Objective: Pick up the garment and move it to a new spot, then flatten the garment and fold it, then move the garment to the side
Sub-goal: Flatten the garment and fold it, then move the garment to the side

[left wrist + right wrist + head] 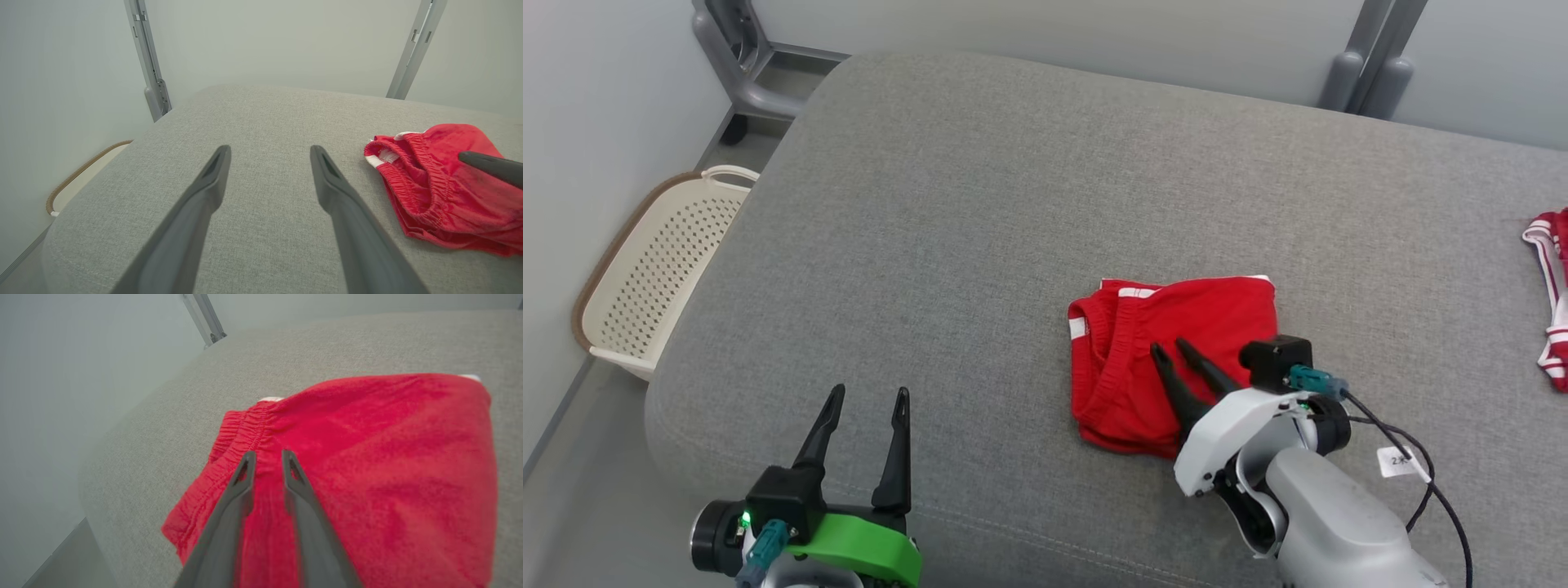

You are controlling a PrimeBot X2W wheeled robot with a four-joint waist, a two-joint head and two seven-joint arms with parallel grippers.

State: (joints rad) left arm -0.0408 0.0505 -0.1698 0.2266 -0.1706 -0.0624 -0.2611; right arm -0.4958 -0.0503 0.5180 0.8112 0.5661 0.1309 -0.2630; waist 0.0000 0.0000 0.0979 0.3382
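1. Nearest the robot, at the lower left of the head view, the left gripper (869, 394) hovers over the front edge of the grey cushion (980, 204). Its fingers are spread wide and hold nothing, and the garment lies well off to its right.
2. Just beyond, on the right, the right gripper (1170, 348) reaches over the red shorts (1213, 314). These are the task's garment, and they lie as a loose folded bundle on the middle-right of the cushion, with the elastic waistband toward the robot's left.
3. Seen from the right wrist, the fingers (245, 473) stand a narrow gap apart above the cloth beside the waistband. No fabric looks pinched between them. Whether the tips touch the cloth I cannot tell.
4. The fold looks roughly made, so the move aside probably remains. The main risk is a fingertip snagging the top layer as the arm lifts, which would drag the fold open. A shallow pinch could also take only one layer, and the bundle would unfurl when carried.
5. Farther right, a red-and-white striped garment (1553, 302) lies at the cushion's edge. Shorts set down too close to it could tangle with it.
6. Farther left, a perforated basket (662, 269) stands on the floor beside the cushion's rounded corner. An overlong sweep that way could slide the shorts off the edge.
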